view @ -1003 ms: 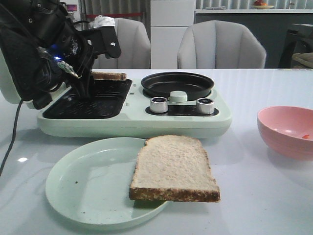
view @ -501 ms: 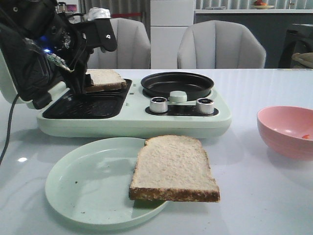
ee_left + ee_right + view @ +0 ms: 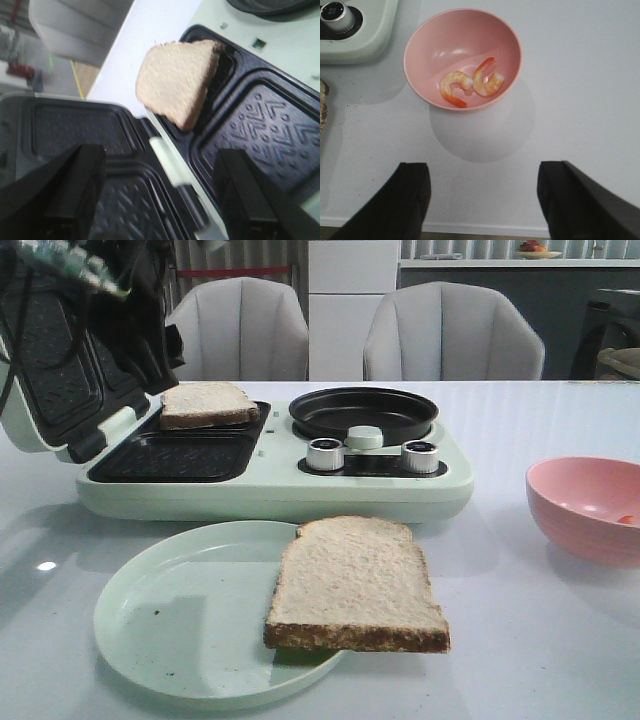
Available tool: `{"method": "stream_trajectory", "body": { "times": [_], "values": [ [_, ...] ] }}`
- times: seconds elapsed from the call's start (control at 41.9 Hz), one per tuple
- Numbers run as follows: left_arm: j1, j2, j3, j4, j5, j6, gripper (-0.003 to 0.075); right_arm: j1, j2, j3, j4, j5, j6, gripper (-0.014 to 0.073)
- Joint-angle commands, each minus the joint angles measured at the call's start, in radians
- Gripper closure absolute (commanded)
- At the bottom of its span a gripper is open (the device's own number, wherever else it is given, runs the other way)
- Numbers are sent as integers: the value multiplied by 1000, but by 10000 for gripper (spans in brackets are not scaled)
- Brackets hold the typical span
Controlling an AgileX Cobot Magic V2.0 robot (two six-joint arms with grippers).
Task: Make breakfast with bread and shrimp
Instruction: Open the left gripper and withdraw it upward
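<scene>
Hovering L tool (image 3: 160, 200) part open, empty, above bread (image 3: 176, 80).

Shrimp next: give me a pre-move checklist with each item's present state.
1. Right gripper open and empty above the table: ok.
2. Shrimp in the pink bowl: ok, though two shrimp lie there side by side, so pick one.
3. Round black pan free of food: ok.
4. First bread slice seated flat in the sandwich tray: not ok, it rests tilted at the tray's back edge.
5. Left gripper open and clear of that slice: ok.
6. Second bread slice steady on the green plate: not ok, it overhangs the rim.
</scene>
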Motion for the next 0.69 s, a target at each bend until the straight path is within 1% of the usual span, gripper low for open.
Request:
{"method": "stream_trajectory", "body": {
  "times": [0.0,0.048,0.119,0.215,0.358,0.478,0.525,0.669],
  "values": [
    [-84,-109,-65,-451,250,227,234,0,-1,-27,-2,-65,-2,33],
    [-118,-141,-75,-570,324,276,234,0,-1,-27,-2,-65,-2,33],
    [-158,-220,-75,-691,330,288,234,0,-1,-27,-2,-65,-2,33],
    [-192,-337,-46,-771,244,288,234,0,-1,-27,-2,-65,-2,33],
    [-197,-549,40,-934,132,288,234,0,-1,-27,-2,-65,-2,33],
    [-197,-704,118,-964,38,288,235,0,-1,-27,-2,-71,-2,33],
    [-197,-756,152,-964,4,288,247,0,-1,-27,-1,-72,-2,33],
    [-197,-887,229,-964,-14,288,298,0,-1,-27,-1,-66,-2,33]
  ]
}}
